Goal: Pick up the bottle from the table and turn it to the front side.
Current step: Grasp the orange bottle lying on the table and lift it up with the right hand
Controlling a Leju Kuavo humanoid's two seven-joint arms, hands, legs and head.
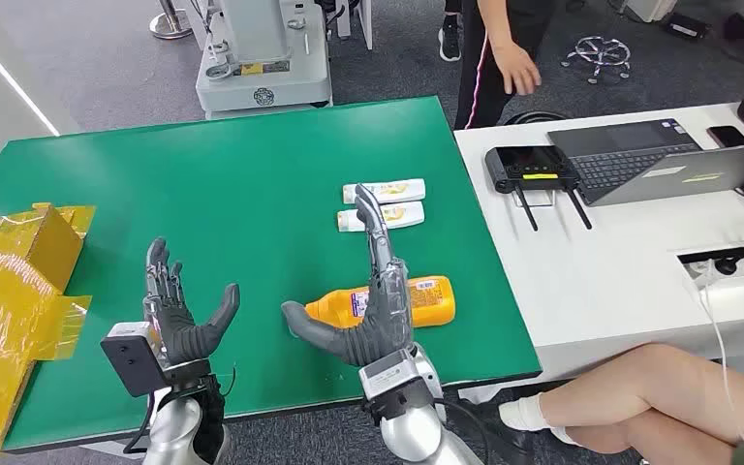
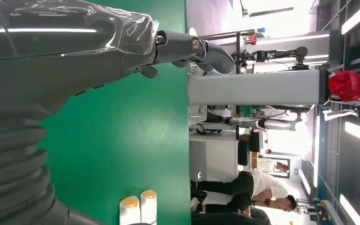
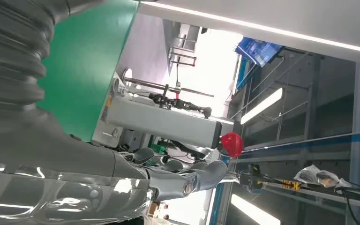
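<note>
Right now your orange bottle point(image 1: 402, 301) lies on its side near the front edge of the green counter point(image 1: 203, 194). Your right hand point(image 1: 368, 305) is spread above it, fingers straight, thumb out, gripping nothing. Your left hand point(image 1: 179, 310) hovers apart, fingers unclenched, empty. Two small white bottles point(image 1: 383, 204) lie beyond.

On the table point(image 1: 203, 194), the bottle point(image 1: 417, 300) lies nearer than two tubes point(image 1: 385, 204), laptop point(image 1: 659, 160) to the right.
</note>
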